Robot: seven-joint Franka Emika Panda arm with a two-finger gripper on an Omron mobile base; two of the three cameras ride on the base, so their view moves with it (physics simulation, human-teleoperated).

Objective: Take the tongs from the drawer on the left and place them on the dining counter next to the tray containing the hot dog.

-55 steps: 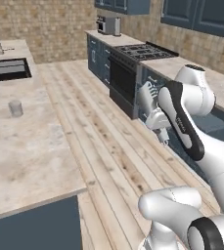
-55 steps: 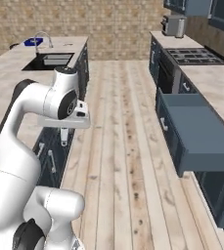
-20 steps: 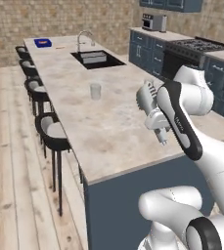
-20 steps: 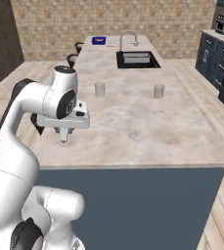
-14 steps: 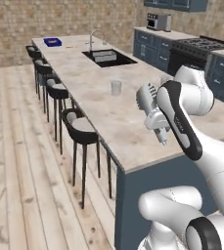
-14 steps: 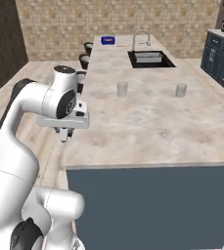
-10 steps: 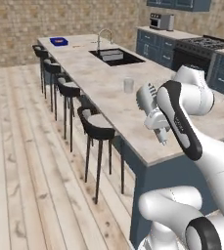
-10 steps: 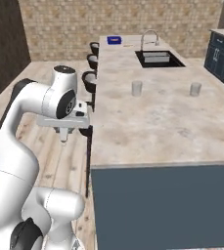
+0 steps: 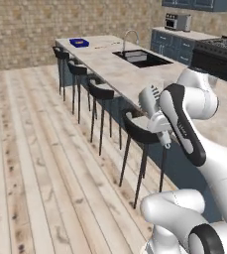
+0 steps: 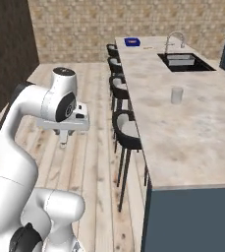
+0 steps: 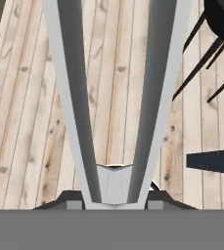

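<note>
While the arm is folded close to the robot's body, the gripper (image 9: 165, 144) hangs over the plank floor (image 9: 40, 163), clenched on the tongs (image 11: 114, 97) at their joined end. In the hand view the tongs run lengthwise away from the finger tips (image 11: 69, 199): the bend sits wedged between the two pads, and the two silvery blades spread apart into a V as they go outward, along the line of the gripper. Their far tips pass beyond the edge of that view, so the scalloped ends cannot be seen there. From the left base view a pale scalloped piece (image 9: 148, 97) stands up beside the wrist; it is probably part of the tongs, but the rendering is too coarse to be sure. In the right base view the gripper (image 10: 63, 143) points down at the floor, to the left of the stools (image 10: 125, 132).

The counter (image 10: 182, 113) lies off to the gripper's right, past the row of black stools along its near side. The sink (image 10: 184, 62) and its faucet (image 10: 174, 39) are set into the top further along. The tray (image 10: 131, 42) sits at the far end of the counter, well apart from the gripper, and a glass (image 10: 177, 95) stands on the marble between sink and near end.
</note>
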